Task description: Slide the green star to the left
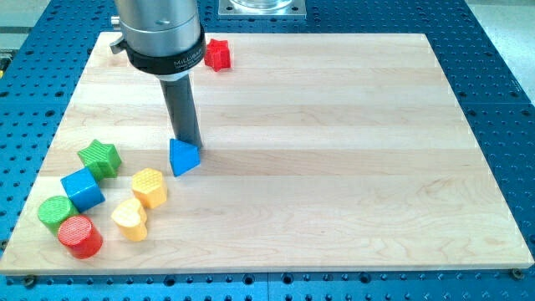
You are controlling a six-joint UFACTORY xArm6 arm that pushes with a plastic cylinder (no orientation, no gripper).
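The green star (100,157) lies near the board's left edge, at mid height in the view. My tip (191,143) rests at the top right corner of the blue triangle (183,157), touching or almost touching it. The tip is well to the right of the green star, with the blue triangle roughly between them. The dark rod rises from the tip to the silver arm (160,33) at the view's top.
A blue cube (82,189) sits just below the green star. A yellow hexagon (149,186), yellow heart (129,218), green cylinder (56,213) and red cylinder (80,236) cluster at lower left. A red block (217,54) lies at the top. The wooden board (334,150) sits on a blue table.
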